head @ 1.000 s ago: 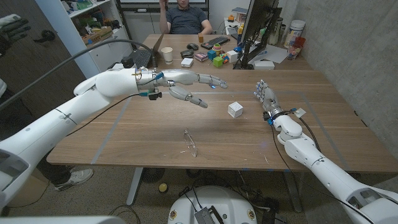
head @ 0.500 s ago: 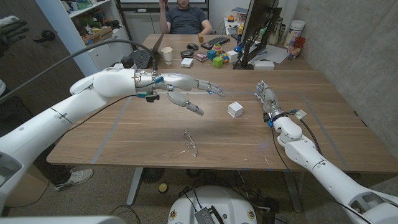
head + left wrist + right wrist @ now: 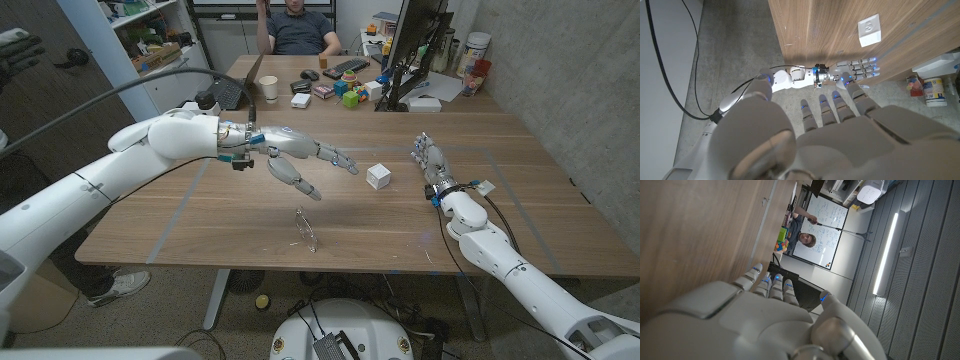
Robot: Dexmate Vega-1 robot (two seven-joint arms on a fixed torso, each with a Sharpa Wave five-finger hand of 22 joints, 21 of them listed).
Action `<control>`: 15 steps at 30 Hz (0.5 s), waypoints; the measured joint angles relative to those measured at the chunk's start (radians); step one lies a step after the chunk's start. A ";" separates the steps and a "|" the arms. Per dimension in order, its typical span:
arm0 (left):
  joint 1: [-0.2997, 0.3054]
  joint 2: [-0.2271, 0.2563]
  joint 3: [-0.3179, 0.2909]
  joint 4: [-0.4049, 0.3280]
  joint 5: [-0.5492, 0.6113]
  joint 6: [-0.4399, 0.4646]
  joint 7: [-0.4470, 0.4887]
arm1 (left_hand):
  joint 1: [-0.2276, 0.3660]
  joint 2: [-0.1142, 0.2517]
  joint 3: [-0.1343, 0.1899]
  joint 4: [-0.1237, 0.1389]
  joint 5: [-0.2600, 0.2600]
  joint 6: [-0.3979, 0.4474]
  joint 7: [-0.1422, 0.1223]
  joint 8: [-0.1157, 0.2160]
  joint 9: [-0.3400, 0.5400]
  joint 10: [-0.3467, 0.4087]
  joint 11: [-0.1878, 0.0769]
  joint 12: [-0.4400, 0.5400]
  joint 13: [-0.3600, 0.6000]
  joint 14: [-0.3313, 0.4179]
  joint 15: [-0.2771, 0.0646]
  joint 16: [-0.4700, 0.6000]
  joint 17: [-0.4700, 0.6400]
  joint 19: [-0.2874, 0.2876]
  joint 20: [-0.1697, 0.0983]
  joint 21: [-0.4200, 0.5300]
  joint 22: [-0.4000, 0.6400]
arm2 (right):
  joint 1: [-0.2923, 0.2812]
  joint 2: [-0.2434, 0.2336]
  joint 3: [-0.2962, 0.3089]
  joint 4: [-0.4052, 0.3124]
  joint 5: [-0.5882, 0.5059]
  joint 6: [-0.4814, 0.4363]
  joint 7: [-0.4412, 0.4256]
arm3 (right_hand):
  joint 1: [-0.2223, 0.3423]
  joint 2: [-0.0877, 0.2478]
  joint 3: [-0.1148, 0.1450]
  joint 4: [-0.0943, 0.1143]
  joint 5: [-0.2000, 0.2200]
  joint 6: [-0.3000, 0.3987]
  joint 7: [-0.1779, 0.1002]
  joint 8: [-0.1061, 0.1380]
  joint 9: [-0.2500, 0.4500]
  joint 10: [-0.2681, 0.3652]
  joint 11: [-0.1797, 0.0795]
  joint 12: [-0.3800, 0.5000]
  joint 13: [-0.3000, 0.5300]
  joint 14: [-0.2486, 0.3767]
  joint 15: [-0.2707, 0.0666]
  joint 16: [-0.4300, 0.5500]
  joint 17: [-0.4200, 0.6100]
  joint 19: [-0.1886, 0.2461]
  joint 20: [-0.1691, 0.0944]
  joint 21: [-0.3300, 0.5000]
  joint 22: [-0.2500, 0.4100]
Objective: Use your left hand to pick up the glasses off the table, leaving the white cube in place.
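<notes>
A: Head view. Against the frame one second ago, we see the left hand (image 3: 300, 160) lower and nearer the frame's centre, fingers spread, holding nothing. One pair of glasses (image 3: 306, 229) lies on the table (image 3: 200, 215) at lower centre, unmoved, apart from the hand.

B: We count one white cube (image 3: 378, 176), right of centre, position unchanged. The right hand (image 3: 430, 160) hovers above the table right of the cube, fingers extended, empty. We read no writing here.

A: Left wrist view. The left hand (image 3: 840, 125) shows extended fingers gripping nothing. The white cube (image 3: 869, 31) sits at upper right with a round mark on one face; we cannot read it. The right hand (image 3: 852, 70) shows at centre.

B: Right wrist view. The right hand (image 3: 760, 310) occupies the lower frame, fingers straight along the table (image 3: 690, 225). A person (image 3: 807, 239) shows before a whiteboard; its writing is illegible.
</notes>
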 measured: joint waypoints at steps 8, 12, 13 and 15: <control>0.013 0.023 -0.006 -0.023 0.037 0.003 -0.008 | 0.033 0.006 -0.004 -0.004 0.000 0.016 -0.005 0.003 0.001 0.000 0.000 0.000 0.000 -0.004 0.004 0.000 0.000 0.002 -0.002 -0.018 0.000 | -0.013 -0.001 0.000 -0.013 -0.008 0.000 -0.016 | 0.000 0.000 -0.006 0.003 0.000 0.000 0.000 0.000 0.000 0.000 0.000 0.000 0.000 0.000 0.000 0.000 0.000 0.000 0.000 0.000 0.000; 0.020 0.034 -0.012 -0.034 0.054 0.005 -0.010 | 0.042 0.016 -0.004 -0.004 0.000 0.016 -0.005 0.003 0.005 0.000 0.000 0.000 0.000 -0.008 0.008 0.000 0.000 -0.007 0.001 -0.022 0.000 | -0.015 -0.001 -0.001 -0.017 -0.014 0.000 -0.023 | 0.000 0.000 -0.009 0.000 0.000 0.000 0.000 0.000 0.000 0.000 0.000 0.000 0.000 0.000 0.000 0.000 0.000 0.000 0.000 0.000 0.000; 0.020 0.034 -0.012 -0.034 0.057 0.005 -0.010 | 0.044 0.013 -0.006 -0.002 0.000 0.016 -0.005 0.003 0.005 0.000 0.000 0.000 0.000 -0.008 0.008 0.000 0.000 -0.008 0.000 -0.024 0.000 | -0.016 -0.001 -0.003 -0.019 -0.014 0.000 -0.023 | 0.000 0.000 -0.009 0.000 0.000 0.000 0.000 0.000 0.000 0.000 0.000 0.000 0.000 0.000 0.000 0.000 0.000 0.000 0.000 0.000 0.000; 0.024 0.041 -0.016 -0.039 0.065 0.007 -0.011 | 0.048 0.011 -0.008 0.000 0.000 0.018 -0.002 0.003 0.005 0.000 0.000 0.000 0.000 -0.007 0.009 0.000 0.000 -0.008 0.000 -0.029 0.000 | -0.017 -0.001 -0.004 -0.021 -0.018 0.000 -0.027 | 0.000 0.000 -0.009 0.000 0.000 0.000 0.000 0.000 0.000 0.000 0.000 0.000 0.000 0.000 0.000 0.000 0.000 0.000 0.000 0.000 0.000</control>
